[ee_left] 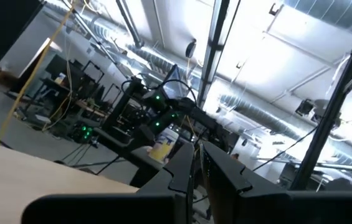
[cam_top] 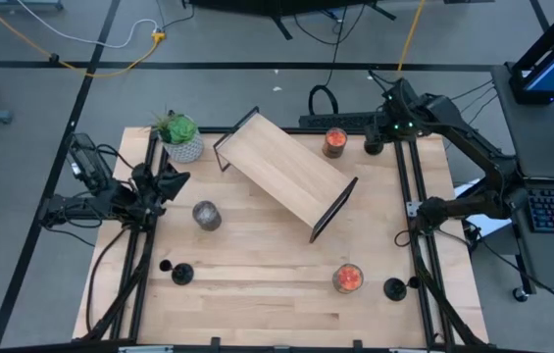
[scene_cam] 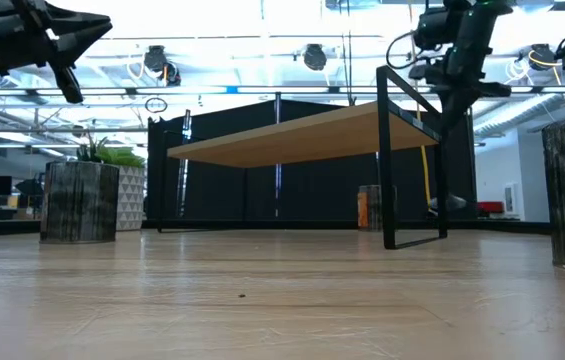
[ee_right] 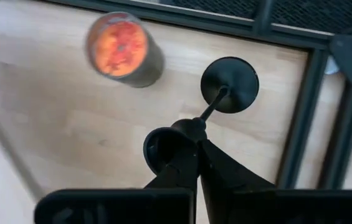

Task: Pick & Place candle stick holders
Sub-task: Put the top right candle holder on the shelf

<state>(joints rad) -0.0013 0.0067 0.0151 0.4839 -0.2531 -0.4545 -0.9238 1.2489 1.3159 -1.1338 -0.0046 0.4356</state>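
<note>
Three matte black candle stick holders show in the high view. One [cam_top: 180, 274] stands on its disc base near the table's near left. One [cam_top: 394, 288] stands at the near right. The third [cam_top: 373, 146] is under my right gripper [cam_top: 377, 135] at the far right corner, beside an orange jar candle [cam_top: 335, 142]. My right gripper [ee_right: 197, 142] is shut on that holder [ee_right: 225, 87]. My left gripper [cam_top: 167, 182] is shut and empty, raised over the table's left side, with its fingers [ee_left: 191, 168] pointing up into the room. My right gripper pinches the upper end of the holder's thin stem [ee_right: 202, 118] between its two fingers. The fingers come from above, pointing down. The disc base [ee_right: 230, 84] lies below the fingertips, a little to one side, so the stem slants. Whether the base rests on the table I cannot tell.
A wooden shelf on black frames [cam_top: 286, 172] stands slantwise across the table's middle. A potted plant [cam_top: 180, 137] is at the far left and a grey jar candle [cam_top: 206, 216] beside it. A second orange jar candle [cam_top: 347, 278] is at the near right. Black rails [ee_right: 300, 124] run along both sides.
</note>
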